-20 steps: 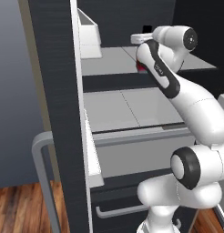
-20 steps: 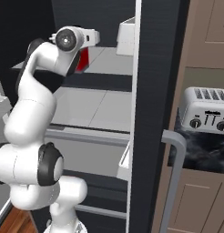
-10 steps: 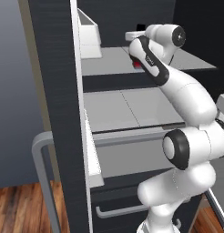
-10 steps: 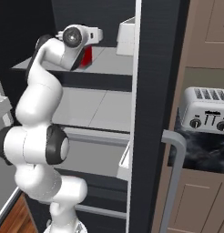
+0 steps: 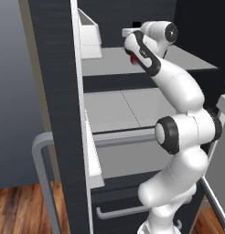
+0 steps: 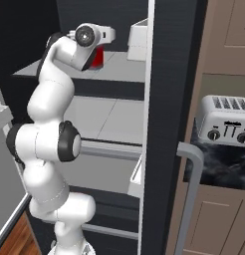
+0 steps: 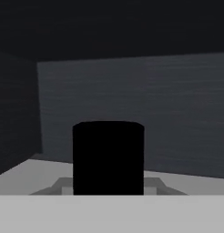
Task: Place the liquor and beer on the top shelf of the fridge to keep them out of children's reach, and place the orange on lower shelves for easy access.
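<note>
Though the arm hides its body, the liquor (image 6: 97,59) shows red.

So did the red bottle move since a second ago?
Yes. The red bottle has gone deeper over the top shelf, toward the white door bin in the right base view.

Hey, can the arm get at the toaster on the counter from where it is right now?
Probably not. The arm is stretched into the fridge with the red bottle over the top shelf, and the fridge's side wall stands between it and the toaster.
</note>
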Robot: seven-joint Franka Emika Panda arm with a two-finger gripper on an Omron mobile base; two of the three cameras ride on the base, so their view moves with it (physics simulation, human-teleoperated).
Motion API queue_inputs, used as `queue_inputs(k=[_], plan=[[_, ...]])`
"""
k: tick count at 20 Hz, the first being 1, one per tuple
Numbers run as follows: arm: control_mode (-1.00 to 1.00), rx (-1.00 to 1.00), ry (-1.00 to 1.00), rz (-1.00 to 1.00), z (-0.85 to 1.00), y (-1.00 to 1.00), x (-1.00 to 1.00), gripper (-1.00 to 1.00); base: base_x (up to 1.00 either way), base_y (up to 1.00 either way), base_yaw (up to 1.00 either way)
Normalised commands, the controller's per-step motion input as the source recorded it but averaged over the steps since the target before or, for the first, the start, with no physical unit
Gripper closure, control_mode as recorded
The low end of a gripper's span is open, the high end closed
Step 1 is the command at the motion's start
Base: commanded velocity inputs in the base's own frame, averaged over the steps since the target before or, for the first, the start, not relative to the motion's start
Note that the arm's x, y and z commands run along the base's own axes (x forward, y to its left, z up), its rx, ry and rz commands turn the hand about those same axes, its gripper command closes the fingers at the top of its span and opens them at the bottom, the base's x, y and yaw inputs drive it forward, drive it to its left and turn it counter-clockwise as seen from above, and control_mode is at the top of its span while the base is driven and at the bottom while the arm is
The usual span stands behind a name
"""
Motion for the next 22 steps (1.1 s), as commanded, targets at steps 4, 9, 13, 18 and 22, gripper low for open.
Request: queue_inputs(k=[4,9,13,18,22], plan=[[-1.0,0.0,0.0,0.0,-0.05,0.0,0.49,1.0,0.0,0.0,0.0],[-1.0,0.0,0.0,0.0,-0.07,0.0,0.48,-1.0,0.0,0.0,0.0],[-1.0,0.0,-0.02,0.0,-0.06,-0.01,0.4,-1.0,0.0,0.0,0.0],[-1.0,0.0,-0.05,0.0,-0.06,-0.2,0.01,-1.0,0.0,0.0,0.0],[-1.0,0.0,-0.04,0.0,-0.04,-0.23,-0.02,-1.0,0.0,0.0,0.0]])
